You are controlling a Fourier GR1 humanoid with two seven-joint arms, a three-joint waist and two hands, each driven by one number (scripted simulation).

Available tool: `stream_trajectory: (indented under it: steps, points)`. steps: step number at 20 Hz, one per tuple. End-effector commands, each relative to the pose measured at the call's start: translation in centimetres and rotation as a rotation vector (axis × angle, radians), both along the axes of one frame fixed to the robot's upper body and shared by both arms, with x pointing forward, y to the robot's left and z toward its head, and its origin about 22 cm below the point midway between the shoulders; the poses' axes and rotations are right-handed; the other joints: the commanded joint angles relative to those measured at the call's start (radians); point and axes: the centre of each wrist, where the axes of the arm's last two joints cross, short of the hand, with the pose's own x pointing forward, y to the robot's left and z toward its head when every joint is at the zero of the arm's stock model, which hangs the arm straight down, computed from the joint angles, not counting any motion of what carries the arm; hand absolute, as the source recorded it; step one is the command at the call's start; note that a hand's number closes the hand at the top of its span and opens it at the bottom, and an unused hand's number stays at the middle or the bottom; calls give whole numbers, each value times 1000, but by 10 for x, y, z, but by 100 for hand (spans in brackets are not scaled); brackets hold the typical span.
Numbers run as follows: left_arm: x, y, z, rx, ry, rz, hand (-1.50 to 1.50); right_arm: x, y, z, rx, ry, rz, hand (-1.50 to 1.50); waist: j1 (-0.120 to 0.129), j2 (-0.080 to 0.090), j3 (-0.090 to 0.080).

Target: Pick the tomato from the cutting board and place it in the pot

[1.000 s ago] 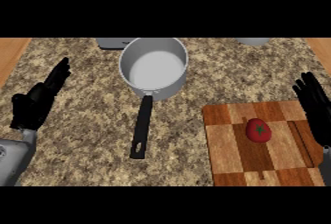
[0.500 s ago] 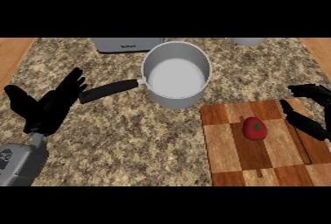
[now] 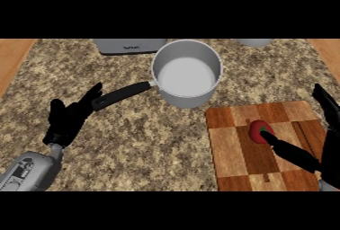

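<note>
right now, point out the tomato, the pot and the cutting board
tomato (image 3: 259,131), head view, middle of its red skin
pot (image 3: 188,77), head view, bare inner floor
cutting board (image 3: 232,148), head view, bare wood left of the tomato

Kitchen, granite counter (image 3: 153,134), pot (image 3: 186,74), cutting board (image 3: 232,148)

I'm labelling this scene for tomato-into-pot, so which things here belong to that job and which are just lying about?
Belong to the job: tomato, cutting board, pot, right hand beside the tomato.
Just lying about: grey box and grey round thing at the back of the counter.
</note>
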Motion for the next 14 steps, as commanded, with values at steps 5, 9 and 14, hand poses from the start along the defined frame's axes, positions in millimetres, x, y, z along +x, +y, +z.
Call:
stream_trajectory:
  steps: [5,9,14]
  points:
    - [-24,-8,-35,-80,73,35,0,-31,7,16,8,322,-80,-150,33,18,-46]
    - [-28,-33,-41,-82,76,-1,0,-30,14,40,73,415,-62,-150,49,19,-43]
    - [-17,-33,-33,-76,65,-15,0,-27,19,31,67,646,-43,-150,62,26,-41]
